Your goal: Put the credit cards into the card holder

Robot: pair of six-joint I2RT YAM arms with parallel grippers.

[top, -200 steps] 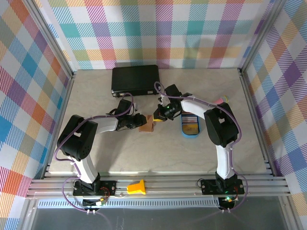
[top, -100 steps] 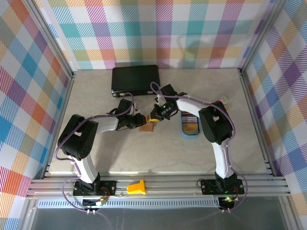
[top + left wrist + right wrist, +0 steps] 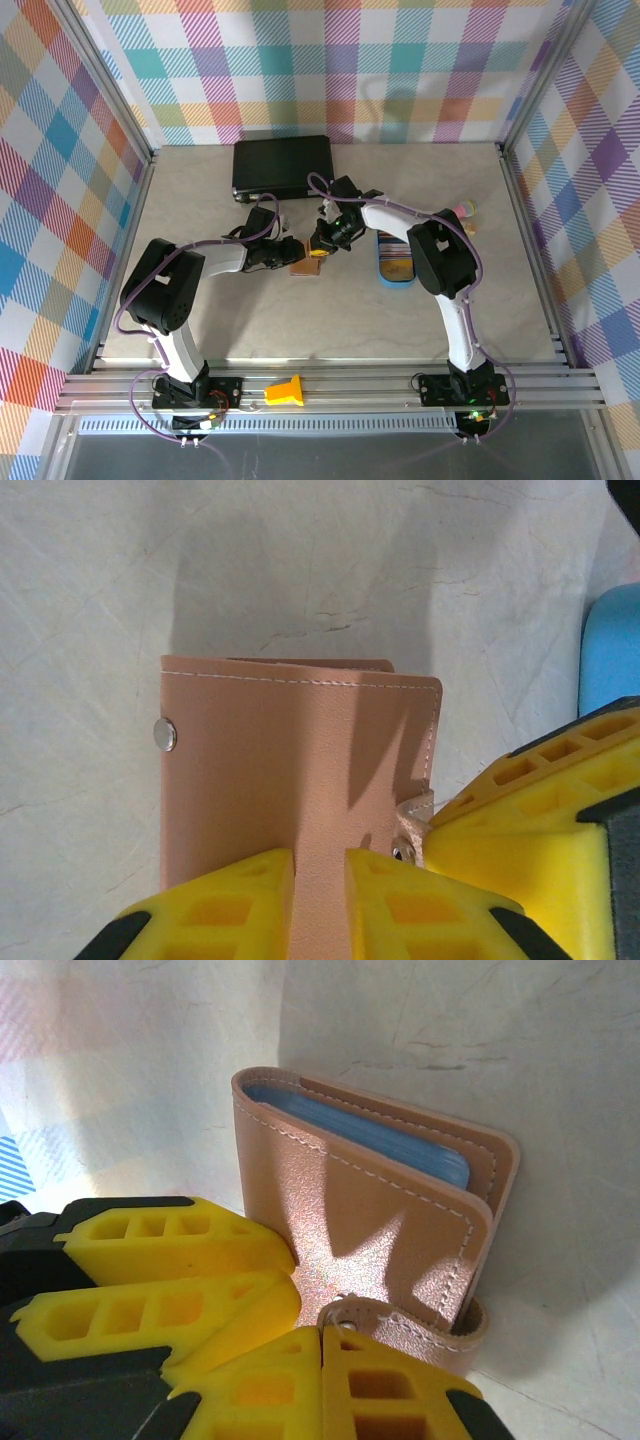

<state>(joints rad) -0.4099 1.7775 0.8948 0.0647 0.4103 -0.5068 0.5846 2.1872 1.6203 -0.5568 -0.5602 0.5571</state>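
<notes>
Task barely begun: card holder [image 3: 305, 266], folded, mid-frame on counter [image 3: 330, 320], is held down by left hand [image 3: 320, 865], right hand [image 3: 320, 1348] pressed shut by its snap tab, w/ credit cards [image 3: 397, 263] seen in blue tray [image 3: 395, 284] right of ctr.

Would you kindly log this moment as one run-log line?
left tool: pressing down on card holder | right tool: shut at snap strap
</notes>
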